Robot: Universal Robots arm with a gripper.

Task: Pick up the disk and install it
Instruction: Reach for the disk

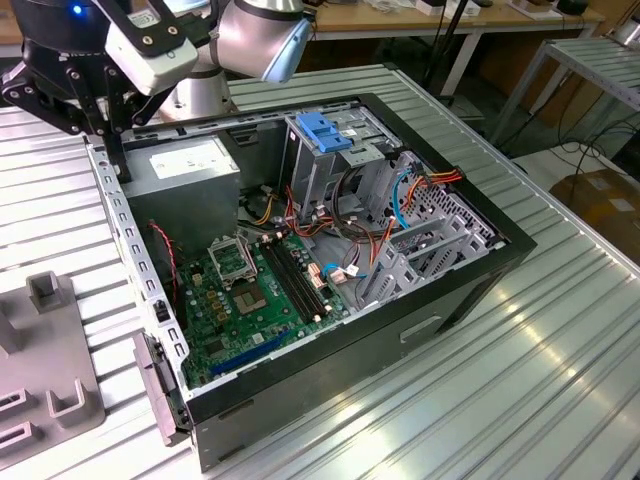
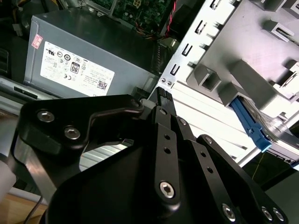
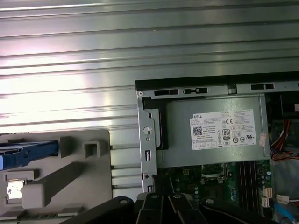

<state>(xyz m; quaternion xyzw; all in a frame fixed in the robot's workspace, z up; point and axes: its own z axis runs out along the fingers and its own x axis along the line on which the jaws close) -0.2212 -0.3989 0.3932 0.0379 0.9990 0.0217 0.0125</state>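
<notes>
ribbed metal table (image 3: 140, 46); disk (image 3: 28, 153) on grey fixture (image 3: 70, 175), apart from empty, pinched-together end effector (image 3: 166, 199).

one disk (image 3: 28, 154), one case (image 1: 450, 300), one power supply (image 1: 185, 165).

in the first wrist view the disk (image 3: 28, 155) runs off the picture's edge, only a blue strip and a white patch of it showing. in the second wrist view the grey holder (image 2: 245, 77) covers most of it. the claw (image 3: 163, 201) is cropped in both wrist views.
</notes>
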